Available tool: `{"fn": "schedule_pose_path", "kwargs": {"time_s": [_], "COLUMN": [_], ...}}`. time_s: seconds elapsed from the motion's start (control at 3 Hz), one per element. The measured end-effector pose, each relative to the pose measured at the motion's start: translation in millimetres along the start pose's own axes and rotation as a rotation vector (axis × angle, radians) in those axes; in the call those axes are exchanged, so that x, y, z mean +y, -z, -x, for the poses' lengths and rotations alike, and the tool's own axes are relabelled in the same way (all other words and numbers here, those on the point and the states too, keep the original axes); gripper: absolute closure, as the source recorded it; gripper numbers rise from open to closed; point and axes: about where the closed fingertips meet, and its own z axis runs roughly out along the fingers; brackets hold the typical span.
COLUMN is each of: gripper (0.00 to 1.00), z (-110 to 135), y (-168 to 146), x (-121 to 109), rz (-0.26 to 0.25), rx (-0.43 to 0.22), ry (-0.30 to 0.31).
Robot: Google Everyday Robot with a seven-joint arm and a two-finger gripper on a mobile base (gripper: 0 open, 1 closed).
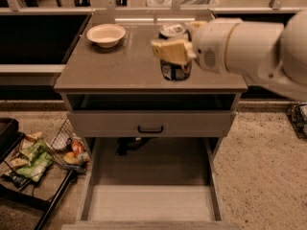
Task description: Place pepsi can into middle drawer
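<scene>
My gripper is shut on the pepsi can, a dark-blue can with a silver top. It holds the can upright over the front right part of the cabinet top. One tan finger crosses the can's front. The white arm comes in from the right. The middle drawer is pulled out wide open below, at the bottom of the view. Its floor is flat and empty but for a black object at the back left, and pale grey toward the front. It lies lower than the can and nearer to the camera.
A white bowl sits at the back left of the cabinet top. A shut grey drawer front with a black handle lies above the open drawer. A wire basket with snack bags stands on the floor at the left.
</scene>
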Motion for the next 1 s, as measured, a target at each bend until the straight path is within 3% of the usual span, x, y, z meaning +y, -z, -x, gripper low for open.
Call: {"fn": "schedule_pose_path", "kwargs": {"time_s": [0.33,0.67,1.0], "gripper": [1.0,1.0,1.0], "z": [-97.9,-196.5,-195.8], "y": [35.4,61.0,61.0], "x": [-5.1,-34.2,-34.0], "rz": [-0.097,-0.191,-0.191], "rx": [0.098,0.138,0.138], "ry": [-0.038,-0.078,-0.077]}}
